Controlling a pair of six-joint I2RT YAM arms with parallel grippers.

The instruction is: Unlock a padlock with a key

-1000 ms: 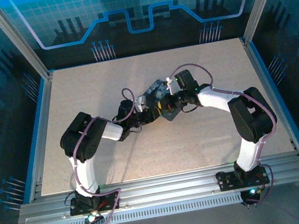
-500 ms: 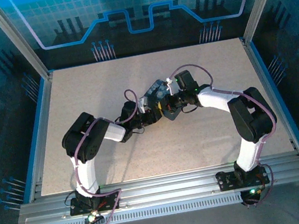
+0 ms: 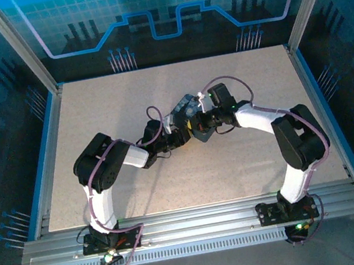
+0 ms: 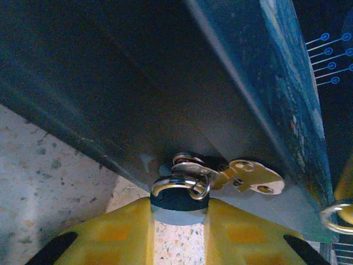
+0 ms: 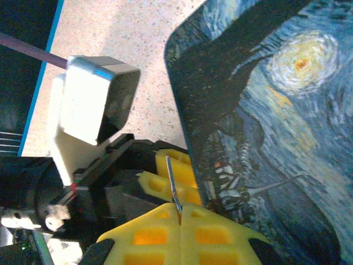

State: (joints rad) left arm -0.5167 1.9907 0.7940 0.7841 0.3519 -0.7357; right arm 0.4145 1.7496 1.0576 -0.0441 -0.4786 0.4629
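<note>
Padlock (image 4: 179, 199) hangs by its shackle (image 4: 175, 183) from the hasp (image 4: 242, 175) of the tin (image 4: 165, 83), its body pinched between the closed fingers of the left hand (image 4: 178, 221). The right hand (image 5: 180, 218), clamped on the key (image 5: 172, 185), holds that sliver pointing straight out at the left hand just beyond. Whether key and lock line up cannot be told.

The middle of the worktop (image 3: 104, 104) is crowded: the painted tin (image 3: 184, 109) is hemmed in by the left gripper (image 3: 176, 134) and the right gripper (image 3: 198, 126), which nearly meet beside it. In the left wrist view, the tin's wall is seen close over the padlock (image 4: 179, 194) clamped between the yellow fingers (image 4: 110, 232). Bare worktop is found towards every edge.
</note>
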